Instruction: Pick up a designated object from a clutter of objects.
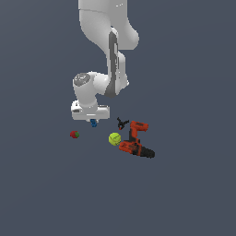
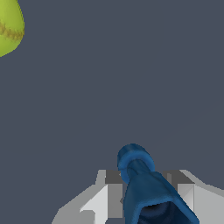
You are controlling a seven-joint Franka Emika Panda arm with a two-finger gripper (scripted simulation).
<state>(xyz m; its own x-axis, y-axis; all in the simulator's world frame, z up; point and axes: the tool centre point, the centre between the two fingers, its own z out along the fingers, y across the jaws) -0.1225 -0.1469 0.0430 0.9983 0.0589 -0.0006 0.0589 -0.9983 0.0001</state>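
While the gripper (image 2: pixel 144 199) is clamped on the blue bolt (image 2: pixel 142 183), lifting straight up should keep it clear of the ball (image 1: pixel 115 138)

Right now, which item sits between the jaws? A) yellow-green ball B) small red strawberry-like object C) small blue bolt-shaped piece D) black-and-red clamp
C: the small blue bolt-shaped piece sits between the grey jaws in the wrist view, and in the exterior view it is directly under the gripper. The yellow-green ball lies off to the side.
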